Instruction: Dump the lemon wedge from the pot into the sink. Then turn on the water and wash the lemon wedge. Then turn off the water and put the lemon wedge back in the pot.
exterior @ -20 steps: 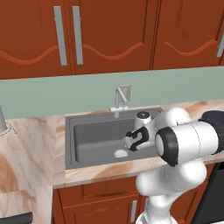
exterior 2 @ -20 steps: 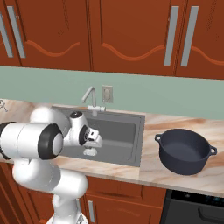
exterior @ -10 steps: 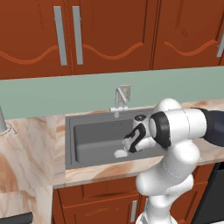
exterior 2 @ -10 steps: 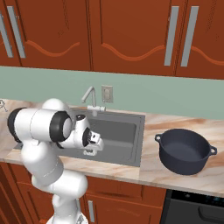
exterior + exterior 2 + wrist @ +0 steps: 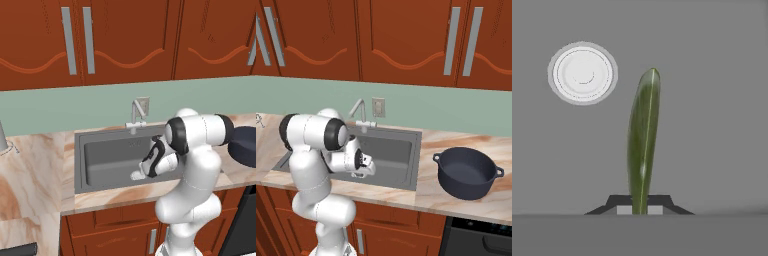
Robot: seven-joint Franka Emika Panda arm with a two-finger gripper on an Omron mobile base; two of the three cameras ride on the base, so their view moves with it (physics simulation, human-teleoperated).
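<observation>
I had the hand (image 5: 640,210) pinched tight on the lemon wedge (image 5: 643,145) at the frame's bottom, but such a thin grip could slip over the sink (image 5: 722,100).

No readable text, labels, brands or numbers on anything in view

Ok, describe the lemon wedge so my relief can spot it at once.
Find the dark grey sink set in the marble counter. Low over its floor, near the round white drain, the gripper has its jaws shut on the lemon wedge: a thin dark green sliver, narrower than the drain.
</observation>
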